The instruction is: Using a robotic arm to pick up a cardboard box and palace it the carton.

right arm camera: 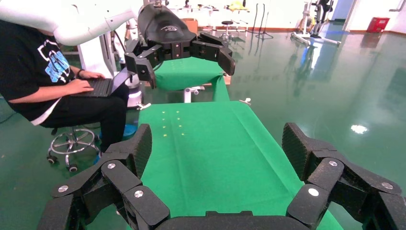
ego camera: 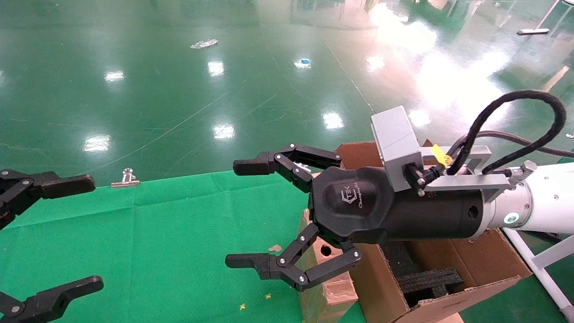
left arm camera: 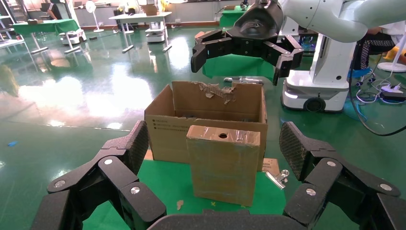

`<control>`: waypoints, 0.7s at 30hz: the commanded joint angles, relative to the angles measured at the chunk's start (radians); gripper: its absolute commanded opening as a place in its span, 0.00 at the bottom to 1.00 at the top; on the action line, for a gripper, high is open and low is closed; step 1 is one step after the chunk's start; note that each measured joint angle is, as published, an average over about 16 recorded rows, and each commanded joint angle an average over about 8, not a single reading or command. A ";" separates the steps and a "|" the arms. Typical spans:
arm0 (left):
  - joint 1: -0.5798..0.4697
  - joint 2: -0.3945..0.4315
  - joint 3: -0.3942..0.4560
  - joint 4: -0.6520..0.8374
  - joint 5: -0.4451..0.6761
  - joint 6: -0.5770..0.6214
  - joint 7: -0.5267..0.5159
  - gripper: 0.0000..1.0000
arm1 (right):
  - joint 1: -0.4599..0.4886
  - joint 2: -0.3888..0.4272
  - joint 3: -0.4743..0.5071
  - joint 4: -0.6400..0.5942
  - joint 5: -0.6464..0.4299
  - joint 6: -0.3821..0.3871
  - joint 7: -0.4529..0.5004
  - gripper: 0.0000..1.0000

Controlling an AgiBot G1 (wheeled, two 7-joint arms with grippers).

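The slim brown cardboard box (ego camera: 323, 274) stands upright on the green cloth, its narrow top face with a round hole facing up, right against the large carton (ego camera: 466, 264). My right gripper (ego camera: 244, 213) on the white robotic arm (ego camera: 545, 204) hovers above the box and the carton's near wall, open and holding nothing. My left gripper (ego camera: 76, 235) hangs open at the cloth's left end, far from the box. In the left wrist view the box (left arm camera: 222, 165) stands in front of the carton (left arm camera: 165, 127), with the right gripper (left arm camera: 246, 50) above them.
Black foam inserts (ego camera: 426, 280) lie inside the carton. A metal binder clip (ego camera: 125, 178) sits at the cloth's far edge. The green cloth (right arm camera: 210, 139) stretches between the two grippers. A seated person (right arm camera: 52, 86) with a laptop is beyond the table's left end.
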 commanded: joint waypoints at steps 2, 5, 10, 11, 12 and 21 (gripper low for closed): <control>0.000 0.000 0.000 0.000 0.000 0.000 0.000 1.00 | 0.000 0.000 0.000 0.000 0.000 0.000 0.000 1.00; 0.000 0.000 0.000 0.000 0.000 0.000 0.000 1.00 | 0.000 0.000 0.000 0.000 0.000 0.000 0.000 1.00; 0.000 0.000 0.000 0.000 0.000 0.000 0.000 1.00 | 0.000 0.000 0.000 0.000 0.000 0.000 0.000 1.00; 0.000 0.000 0.000 0.000 0.000 0.000 0.000 1.00 | 0.000 0.000 -0.001 0.000 -0.001 0.000 0.000 1.00; 0.000 0.000 0.000 0.000 0.000 0.000 0.000 1.00 | 0.000 0.000 -0.002 0.002 -0.004 0.000 0.001 1.00; -0.001 0.000 0.001 0.001 0.000 0.000 0.001 1.00 | 0.057 -0.020 -0.108 0.060 -0.198 0.002 0.076 1.00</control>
